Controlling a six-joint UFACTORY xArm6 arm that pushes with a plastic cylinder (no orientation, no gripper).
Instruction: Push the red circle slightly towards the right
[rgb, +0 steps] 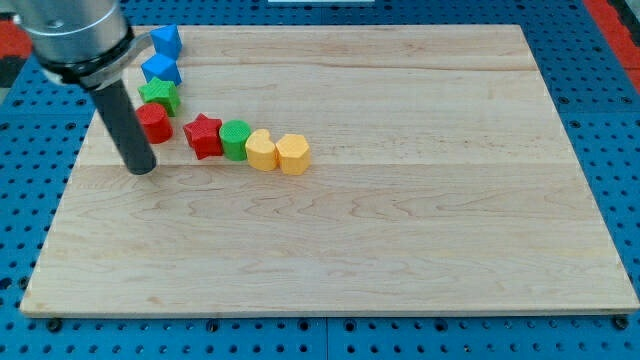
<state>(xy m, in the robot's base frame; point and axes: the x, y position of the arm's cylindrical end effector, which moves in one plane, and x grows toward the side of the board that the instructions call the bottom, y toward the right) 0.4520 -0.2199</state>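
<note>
The red circle (156, 123) sits on the wooden board (400, 230) near the view's upper left, partly hidden behind my rod. My tip (142, 169) rests on the board just below and slightly left of the red circle, close to it; contact cannot be told. A green star-like block (160, 95) lies just above the red circle.
Two blue blocks (166, 41) (161, 69) lie above the green one. To the right of the red circle runs a row: red star (203, 134), green circle (235, 139), yellow block (261, 151), yellow hexagon-like block (293, 154). The board's left edge is near the tip.
</note>
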